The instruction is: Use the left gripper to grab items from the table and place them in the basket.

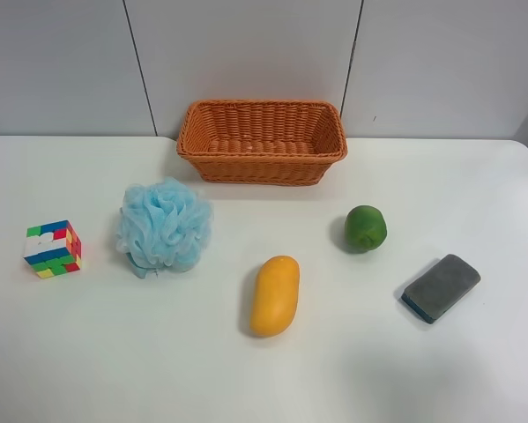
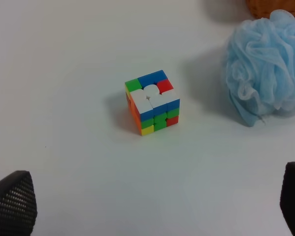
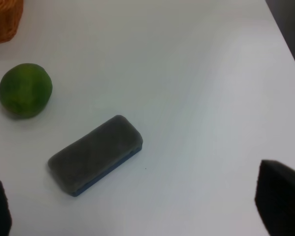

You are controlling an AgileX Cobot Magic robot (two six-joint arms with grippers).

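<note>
**Cube dead ahead of the spread left gripper**

The table (image 1: 475, 370) bears all five items. The basket (image 1: 262, 141) stands at the middle of its far edge and holds none of them yet. The pouf (image 1: 163, 226) lies between the basket and the edge at the exterior high view's left, and the mango (image 1: 274, 296) lies mid-table. The sponge (image 1: 441, 287) and green fruit (image 1: 366, 228) lie toward the opposite edge, below the right gripper (image 3: 140, 204), which is spread and empty. The puzzle cube (image 1: 52, 248) lies nearest the left-hand edge. The left gripper (image 2: 152, 201) hangs above it, wide apart and empty. The cube is centred ahead between the fingers, its faces slightly skewed to their line, so a small wrist turn looks wise.
</note>
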